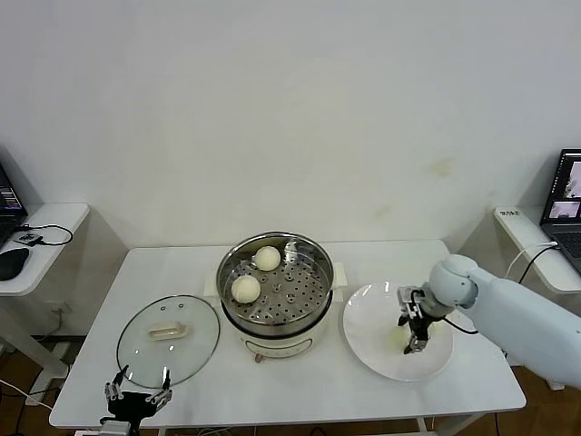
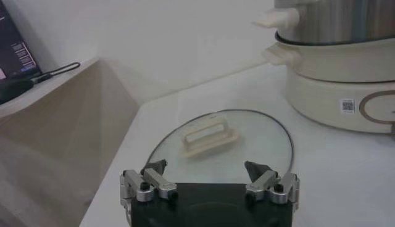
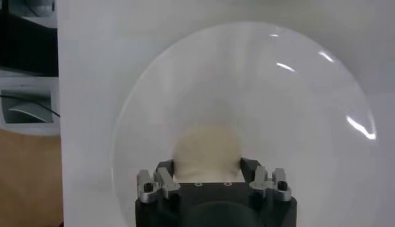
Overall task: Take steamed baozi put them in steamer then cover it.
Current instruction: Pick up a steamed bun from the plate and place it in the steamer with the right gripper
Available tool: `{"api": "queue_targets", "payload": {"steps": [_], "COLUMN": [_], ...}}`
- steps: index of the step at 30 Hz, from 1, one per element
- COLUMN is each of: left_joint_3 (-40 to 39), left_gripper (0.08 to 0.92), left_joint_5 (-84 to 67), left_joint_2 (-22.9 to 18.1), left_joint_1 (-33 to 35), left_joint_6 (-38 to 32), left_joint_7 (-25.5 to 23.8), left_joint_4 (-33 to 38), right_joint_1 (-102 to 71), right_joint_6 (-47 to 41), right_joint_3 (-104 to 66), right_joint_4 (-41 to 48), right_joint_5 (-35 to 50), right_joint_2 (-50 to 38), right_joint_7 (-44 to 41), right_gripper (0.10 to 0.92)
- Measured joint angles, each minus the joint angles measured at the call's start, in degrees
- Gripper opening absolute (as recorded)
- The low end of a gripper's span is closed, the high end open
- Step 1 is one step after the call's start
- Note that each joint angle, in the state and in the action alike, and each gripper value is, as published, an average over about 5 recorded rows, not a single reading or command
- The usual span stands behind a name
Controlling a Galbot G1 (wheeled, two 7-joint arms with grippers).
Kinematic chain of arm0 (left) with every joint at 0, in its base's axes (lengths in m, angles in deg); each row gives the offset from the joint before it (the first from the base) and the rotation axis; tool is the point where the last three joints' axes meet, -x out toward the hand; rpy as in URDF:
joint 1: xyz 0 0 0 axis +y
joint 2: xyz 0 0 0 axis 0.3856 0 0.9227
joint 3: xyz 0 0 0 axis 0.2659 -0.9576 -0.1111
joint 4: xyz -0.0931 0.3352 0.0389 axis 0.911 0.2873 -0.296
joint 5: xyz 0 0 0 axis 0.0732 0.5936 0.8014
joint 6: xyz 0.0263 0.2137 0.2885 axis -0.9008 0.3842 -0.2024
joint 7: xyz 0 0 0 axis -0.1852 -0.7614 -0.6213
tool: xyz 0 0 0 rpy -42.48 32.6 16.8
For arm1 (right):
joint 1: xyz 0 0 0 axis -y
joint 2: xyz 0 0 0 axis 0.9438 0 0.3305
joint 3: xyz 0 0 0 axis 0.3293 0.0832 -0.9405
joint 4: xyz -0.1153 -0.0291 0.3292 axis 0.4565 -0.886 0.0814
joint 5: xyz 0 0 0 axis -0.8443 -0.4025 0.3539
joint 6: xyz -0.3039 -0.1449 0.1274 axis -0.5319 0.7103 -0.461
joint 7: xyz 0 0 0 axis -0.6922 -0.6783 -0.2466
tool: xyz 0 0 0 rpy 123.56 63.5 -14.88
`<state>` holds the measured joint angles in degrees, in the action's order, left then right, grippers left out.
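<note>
The steamer (image 1: 309,313), a shiny steel pot on a cream base, stands mid-table with two steamed baozi (image 1: 267,258) (image 1: 246,289) on its perforated tray. Another baozi (image 3: 207,145) lies on the white plate (image 1: 372,318) to the steamer's right. My right gripper (image 1: 416,343) reaches down onto it, and its fingers press both sides of the bun. The glass cover (image 1: 145,350) with its cream handle (image 2: 208,136) lies flat on the table left of the steamer. My left gripper (image 2: 205,166) hovers open at the cover's near rim, holding nothing.
Low side tables flank the work table: the left one (image 1: 54,218) carries a mouse and cable, the right one (image 1: 526,236) a laptop (image 1: 567,195). The table's front edge (image 1: 272,422) runs just beyond the left gripper.
</note>
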<state>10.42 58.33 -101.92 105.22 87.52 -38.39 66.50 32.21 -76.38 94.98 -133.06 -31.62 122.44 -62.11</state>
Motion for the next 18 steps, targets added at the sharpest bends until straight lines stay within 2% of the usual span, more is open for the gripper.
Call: {"api": "queue_targets", "payload": {"steps": [9,18], "left_joint_3": [0.1,1.05], "left_gripper": [0.823,0.823], "left_joint_5": [-0.37,-0.08], "left_joint_2": [0.05,0.66], "left_joint_1": [-1.02,-1.01], "left_joint_6": [-0.25,-1.18], "left_joint_7": [0.64,1.82], "left_joint_4": [0.04,0.78], "right_joint_1": [11.76,26.93], "right_joint_6": [0.53,4.95], "right_joint_3": [2.57,8.28], "right_joint_4": [0.8,6.41], "right_joint_5": [6.11,14.24], "right_joint_2": [0.63,8.91], "right_joint_7": [-2.34,-5.86], "right_gripper": [0.653,0.643]}}
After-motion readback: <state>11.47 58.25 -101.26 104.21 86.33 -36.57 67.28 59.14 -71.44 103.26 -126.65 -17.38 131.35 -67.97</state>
